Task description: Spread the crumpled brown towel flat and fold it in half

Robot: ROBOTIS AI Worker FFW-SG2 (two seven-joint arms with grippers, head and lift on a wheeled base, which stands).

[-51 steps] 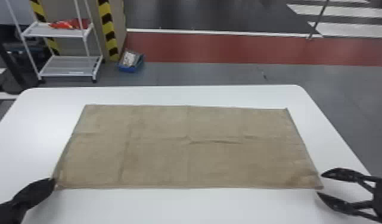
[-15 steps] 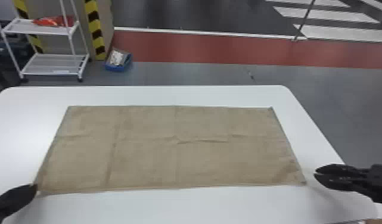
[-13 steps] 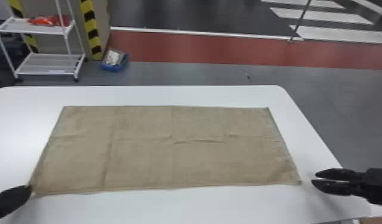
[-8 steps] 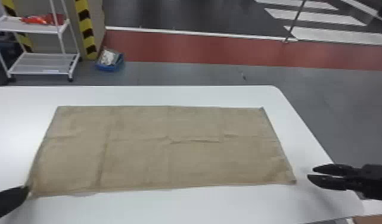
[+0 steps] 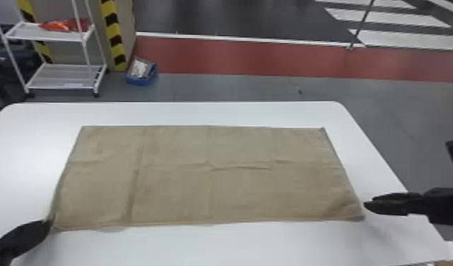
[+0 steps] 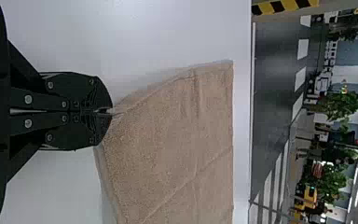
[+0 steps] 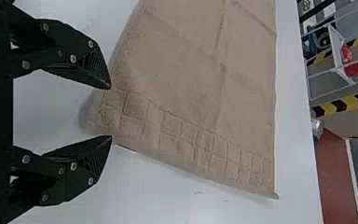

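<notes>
The brown towel (image 5: 207, 177) lies spread as a wide rectangle on the white table, with a few creases near its middle. At its near left corner is my left gripper (image 5: 47, 226); in the left wrist view the towel (image 6: 172, 149) runs into the closed tips of that gripper (image 6: 106, 111), which pinch the corner slightly raised. My right gripper (image 5: 368, 206) is just beside the near right corner. In the right wrist view, that gripper (image 7: 111, 112) has its fingers wide apart, with the corner of the towel (image 7: 191, 107) in front of the gap, not held.
The white table (image 5: 200, 113) extends around the towel on all sides. Beyond it on the floor stand a white shelf rack (image 5: 59, 76) and a blue box (image 5: 141, 74). A brown item (image 5: 444, 262) is at the near right edge.
The head view has shifted, so towel and table appear farther right than just before. The right gripper is still beside the near right corner. The left gripper stays at its corner.
</notes>
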